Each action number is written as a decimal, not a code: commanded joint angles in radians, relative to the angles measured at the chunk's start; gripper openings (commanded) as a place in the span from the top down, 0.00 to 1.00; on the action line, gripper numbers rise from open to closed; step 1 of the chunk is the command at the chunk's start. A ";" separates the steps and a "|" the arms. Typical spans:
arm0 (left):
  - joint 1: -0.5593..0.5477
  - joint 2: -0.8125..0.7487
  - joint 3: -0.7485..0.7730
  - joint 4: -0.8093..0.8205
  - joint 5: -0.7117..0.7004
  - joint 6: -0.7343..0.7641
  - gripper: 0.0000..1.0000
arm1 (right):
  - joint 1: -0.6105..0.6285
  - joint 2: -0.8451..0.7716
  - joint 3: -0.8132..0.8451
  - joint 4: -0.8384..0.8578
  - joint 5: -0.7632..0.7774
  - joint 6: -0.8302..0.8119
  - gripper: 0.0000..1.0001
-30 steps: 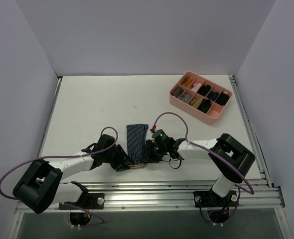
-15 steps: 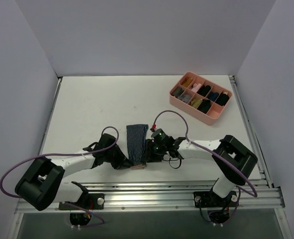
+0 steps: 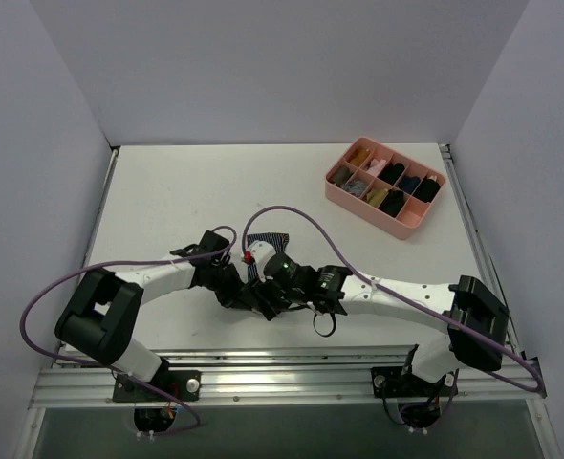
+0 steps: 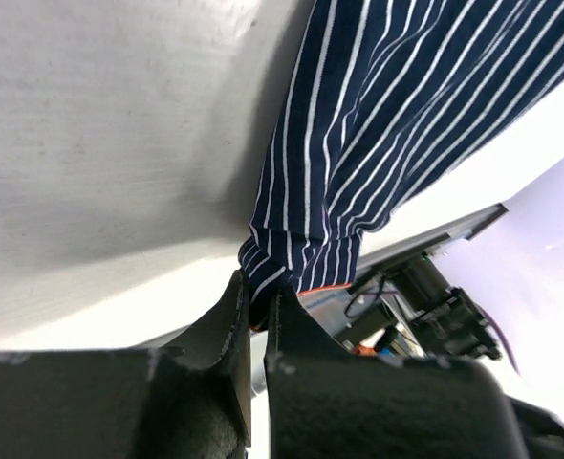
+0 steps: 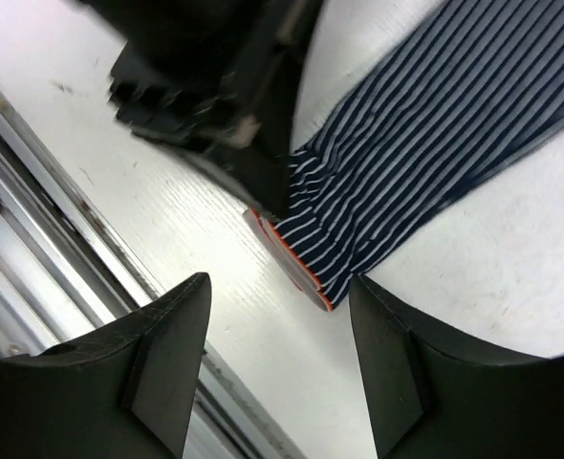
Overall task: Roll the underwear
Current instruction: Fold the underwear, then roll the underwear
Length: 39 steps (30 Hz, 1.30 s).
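Note:
The underwear (image 4: pixel 387 124), dark navy with thin light stripes and a red-orange waistband edge (image 5: pixel 292 253), lies on the white table. In the top view only its far end (image 3: pixel 266 240) shows; the arms cover the remainder. My left gripper (image 4: pixel 258 301) is shut on the near corner of the cloth at the waistband end; it also shows in the top view (image 3: pixel 242 296) and in the right wrist view (image 5: pixel 215 86). My right gripper (image 5: pixel 280 363) is open and empty, well above the table in front of the waistband end, close beside the left gripper (image 3: pixel 266 304).
A pink divided tray (image 3: pixel 385 187) with small rolled bundles stands at the back right. A metal rail (image 3: pixel 292 368) runs along the table's near edge, close to both grippers. White walls enclose the table on three sides.
The right arm has swung left over the underwear and now covers most of it. The left arm's elbow has moved farther back, its gripper still at the near end of the cloth.

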 commanded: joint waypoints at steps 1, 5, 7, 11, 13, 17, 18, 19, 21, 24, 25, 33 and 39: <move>0.045 0.022 0.071 -0.117 0.081 0.056 0.98 | 0.051 0.073 0.050 -0.084 0.123 -0.211 0.45; 0.097 0.046 0.087 -0.154 0.135 0.073 0.98 | 0.108 0.111 0.069 -0.092 0.208 -0.291 0.45; 0.116 0.065 0.078 -0.157 0.166 0.076 0.98 | 0.123 0.128 0.066 -0.078 0.231 -0.317 0.45; 0.139 0.094 0.069 -0.149 0.193 0.078 0.98 | 0.162 0.162 0.054 -0.046 0.304 -0.350 0.44; 0.142 0.108 0.069 -0.149 0.198 0.081 0.98 | 0.178 0.180 0.054 -0.026 0.338 -0.361 0.44; 0.144 0.134 0.068 -0.142 0.206 0.078 0.98 | 0.197 0.208 0.050 0.022 0.337 -0.372 0.44; 0.144 0.138 0.068 -0.142 0.207 0.076 0.98 | 0.200 0.217 0.055 0.026 0.331 -0.374 0.44; 0.144 0.140 0.069 -0.137 0.212 0.070 0.98 | 0.205 0.228 0.057 0.039 0.326 -0.377 0.44; 0.145 0.143 0.069 -0.134 0.216 0.061 0.98 | 0.211 0.242 0.055 0.048 0.314 -0.380 0.44; 0.148 0.141 0.072 -0.133 0.227 0.036 0.98 | 0.211 0.265 0.049 0.091 0.311 -0.380 0.44; 0.150 0.141 0.074 -0.133 0.230 0.023 0.98 | 0.211 0.266 0.046 0.104 0.308 -0.384 0.44; 0.162 0.144 0.051 -0.070 0.290 -0.077 0.98 | 0.212 0.293 0.037 0.152 0.315 -0.378 0.45; 0.164 0.161 0.042 -0.057 0.308 -0.100 0.98 | 0.211 0.325 0.014 0.210 0.377 -0.367 0.48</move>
